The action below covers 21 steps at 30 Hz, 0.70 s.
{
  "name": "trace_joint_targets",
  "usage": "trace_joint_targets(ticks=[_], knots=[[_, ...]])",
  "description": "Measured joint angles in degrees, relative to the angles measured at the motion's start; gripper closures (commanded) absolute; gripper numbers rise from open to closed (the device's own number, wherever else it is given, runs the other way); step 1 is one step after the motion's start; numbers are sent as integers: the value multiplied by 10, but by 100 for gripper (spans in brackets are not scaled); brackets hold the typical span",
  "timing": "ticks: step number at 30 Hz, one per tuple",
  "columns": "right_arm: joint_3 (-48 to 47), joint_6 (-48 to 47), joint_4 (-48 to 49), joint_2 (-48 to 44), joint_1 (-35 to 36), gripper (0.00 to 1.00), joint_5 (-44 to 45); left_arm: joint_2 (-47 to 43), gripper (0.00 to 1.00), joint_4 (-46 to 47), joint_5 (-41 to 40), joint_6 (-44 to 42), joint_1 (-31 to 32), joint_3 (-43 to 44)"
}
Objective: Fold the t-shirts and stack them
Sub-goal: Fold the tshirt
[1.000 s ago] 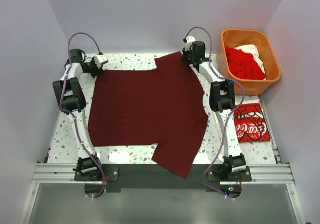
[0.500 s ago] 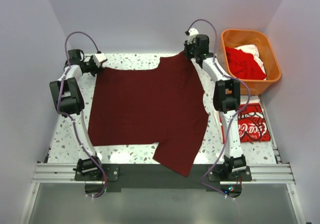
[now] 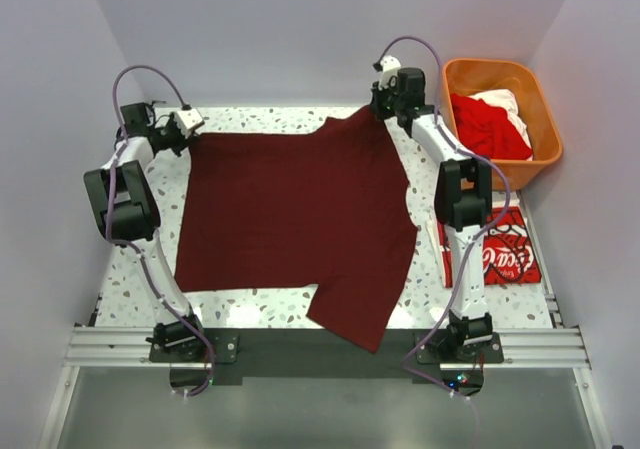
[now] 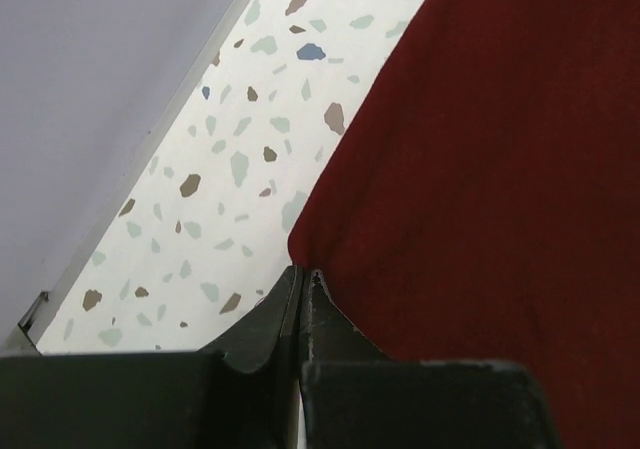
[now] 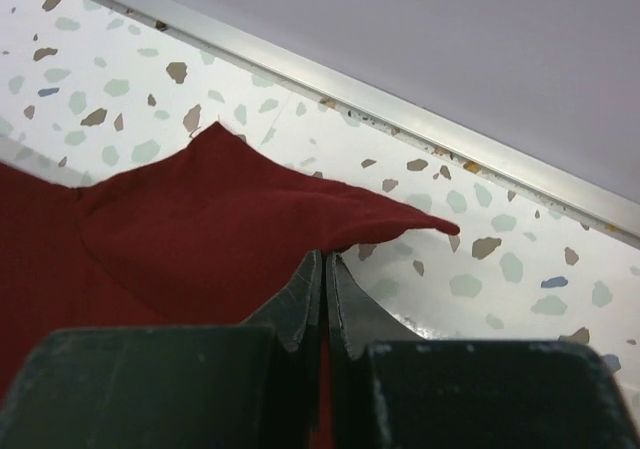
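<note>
1. Left jaws are pressed together on the far left corner of the maroon shirt (image 3: 295, 219); in the left wrist view the cloth edge is pinched at their tips.
2. Right jaws are likewise closed on this shirt, at its far sleeve (image 5: 250, 209), and a thin strip of maroon cloth is seen between them.
3. Both held points lie low over the speckled counter (image 3: 250, 121), near its far edge, with the left arm (image 3: 125, 204) stretched along the left side and the right arm (image 3: 460, 194) along the right.
4. Between the two grips the shirt is spread flat and sideways over most of the counter; its near sleeve (image 3: 350, 319) is laid past the near edge, over the dark rail.
5. A folded Coca-Cola shirt (image 3: 510, 254) is seen on the counter to the right, apart from the maroon shirt and partly hidden by the right arm.
6. An orange basket (image 3: 548, 134) is set at the far right corner; a red shirt (image 3: 485, 134) and a white shirt (image 3: 500, 100) are piled in it.
</note>
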<state>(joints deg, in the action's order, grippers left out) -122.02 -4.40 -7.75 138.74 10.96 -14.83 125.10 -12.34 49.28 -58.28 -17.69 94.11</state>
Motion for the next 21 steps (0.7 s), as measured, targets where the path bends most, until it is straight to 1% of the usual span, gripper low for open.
trace_joint_targets(ticks=[5,15,21], knots=[[56,-4,-5,-51,-5,100,-14,-30,100,-9,12,-24,-16,-31],[144,-18,-13,-145,-9,100,-45,-76,100,-51,25,-100,-22,-79],[210,-23,-21,-192,-9,100,-54,-96,100,-59,32,-121,-33,-100]])
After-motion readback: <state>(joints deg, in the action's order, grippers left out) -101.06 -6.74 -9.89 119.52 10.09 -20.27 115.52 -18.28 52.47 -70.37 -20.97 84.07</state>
